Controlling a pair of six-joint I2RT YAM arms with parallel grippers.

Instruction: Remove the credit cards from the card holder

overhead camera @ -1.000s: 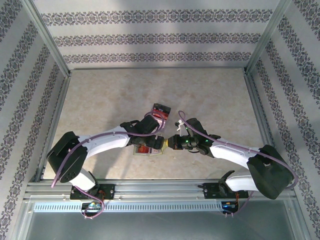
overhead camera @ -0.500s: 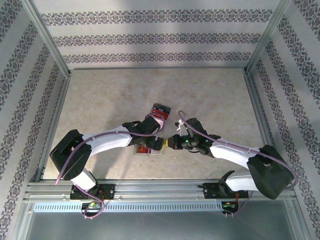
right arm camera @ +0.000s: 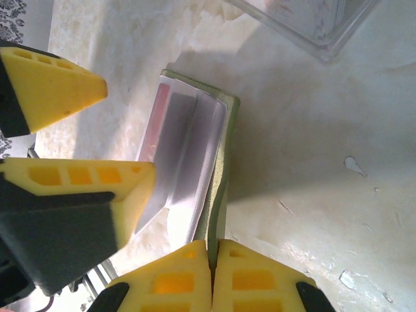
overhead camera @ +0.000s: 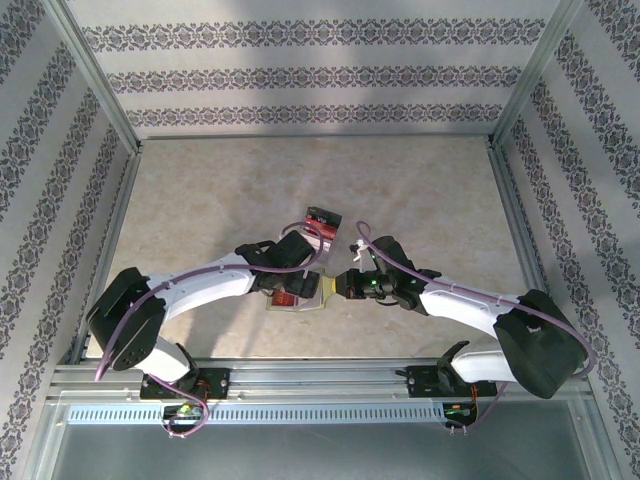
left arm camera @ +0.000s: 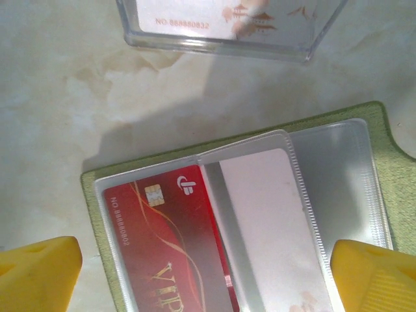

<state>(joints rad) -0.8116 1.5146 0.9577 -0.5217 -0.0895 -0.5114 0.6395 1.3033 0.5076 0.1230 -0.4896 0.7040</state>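
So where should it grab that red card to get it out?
The red card lies flat inside the card holder's clear sleeve, so only an edge offers a pinch: probably the short end by the chip, approached from above. Which side the sleeve opens is unclear.

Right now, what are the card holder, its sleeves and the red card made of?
The card holder looks like matte fabric or faux leather, by its fine grain. The sleeves look like clear glossy film, showing glare. The red card is probably glossy plastic, sheen over print.

Beige marbled tabletop (overhead camera: 300, 180); floral-striped wallpaper walls (overhead camera: 320, 75); aluminium frame rails (overhead camera: 320, 380).
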